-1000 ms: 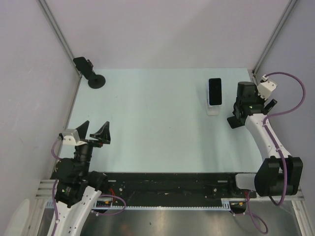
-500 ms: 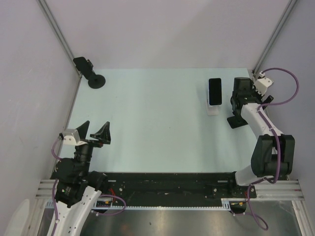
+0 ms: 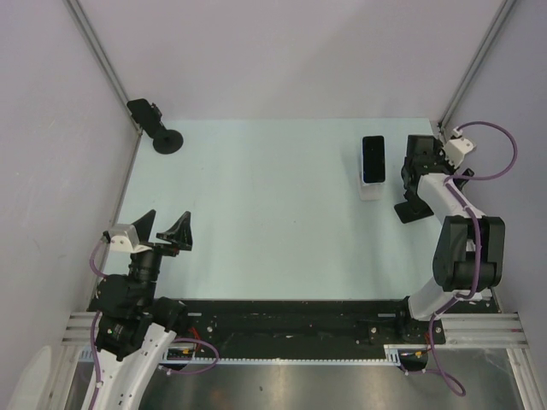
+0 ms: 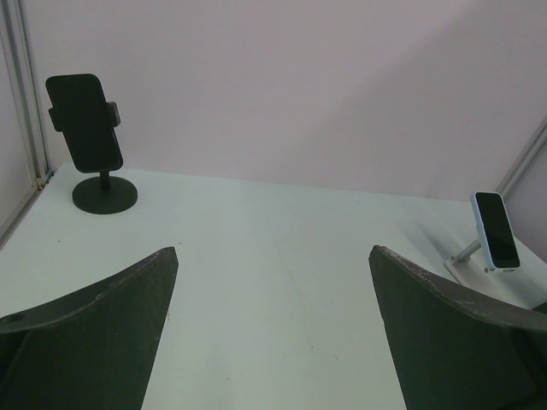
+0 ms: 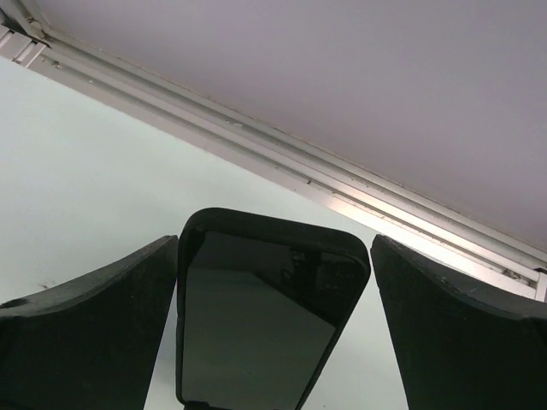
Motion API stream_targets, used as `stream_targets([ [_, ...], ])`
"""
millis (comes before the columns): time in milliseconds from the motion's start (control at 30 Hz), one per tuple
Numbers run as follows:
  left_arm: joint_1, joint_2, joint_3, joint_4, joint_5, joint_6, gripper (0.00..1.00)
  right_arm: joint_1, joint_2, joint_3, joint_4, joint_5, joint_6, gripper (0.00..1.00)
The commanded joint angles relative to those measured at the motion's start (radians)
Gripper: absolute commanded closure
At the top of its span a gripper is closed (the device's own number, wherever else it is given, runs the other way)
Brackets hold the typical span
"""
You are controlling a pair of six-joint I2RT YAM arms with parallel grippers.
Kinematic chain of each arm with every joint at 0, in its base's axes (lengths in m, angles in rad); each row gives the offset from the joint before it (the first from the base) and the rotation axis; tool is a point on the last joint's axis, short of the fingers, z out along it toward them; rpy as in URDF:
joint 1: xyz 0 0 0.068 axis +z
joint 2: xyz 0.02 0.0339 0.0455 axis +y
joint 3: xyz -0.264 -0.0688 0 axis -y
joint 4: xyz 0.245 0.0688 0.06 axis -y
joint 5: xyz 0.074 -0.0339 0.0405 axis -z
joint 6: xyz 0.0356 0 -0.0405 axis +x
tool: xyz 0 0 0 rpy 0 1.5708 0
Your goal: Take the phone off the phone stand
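Note:
A black phone [image 5: 265, 325] stands upright between the fingers of my right gripper [image 5: 273, 243]. The jaws are open, with one finger on each side of it. The left finger [image 5: 128, 307] is almost at the phone's edge, and a thin gap shows at the right. In the top view my right gripper [image 3: 417, 164] covers that phone at the far right, and only the black foot of its stand [image 3: 408, 210] shows. My left gripper [image 3: 162, 227] is open and empty near the front left, and shows likewise in the left wrist view [image 4: 273, 252].
A white stand with a dark phone [image 3: 373, 161] is just left of my right gripper, and also shows in the left wrist view [image 4: 496, 229]. A black stand with a phone [image 3: 152, 122] is in the far left corner. Metal frame rails [image 5: 342, 184] run along the walls.
My right arm has folded in and its wrist has moved slightly left and farther back, bringing the gripper over the black phone. The left arm has not moved.

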Motion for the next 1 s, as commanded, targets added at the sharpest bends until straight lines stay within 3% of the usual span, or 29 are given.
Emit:
stream_targets([
  [0,-0.002,-0.145,0.017,0.007,0.009,0.023,0.00,-0.004,0.022,0.042,0.026,0.074,0.063,0.00],
  [67,-0.003,-0.145,0.016,0.007,0.011,0.023,0.00,-0.004,0.023,0.042,0.006,0.073,0.081,0.00],
  [167,-0.003,-0.145,0.016,0.009,0.011,0.023,0.00,-0.004,0.007,0.041,-0.017,0.074,0.100,0.09],
  [467,-0.003,-0.145,0.017,0.009,0.012,0.023,0.00,0.000,-0.072,0.042,-0.032,0.050,0.081,0.45],
  [700,-0.002,-0.145,0.016,0.009,0.014,0.023,0.00,0.023,-0.154,0.042,0.003,0.017,0.031,0.81],
  [967,-0.003,-0.137,0.013,0.009,0.024,0.022,0.00,0.134,-0.267,0.042,0.090,0.007,-0.123,1.00],
])
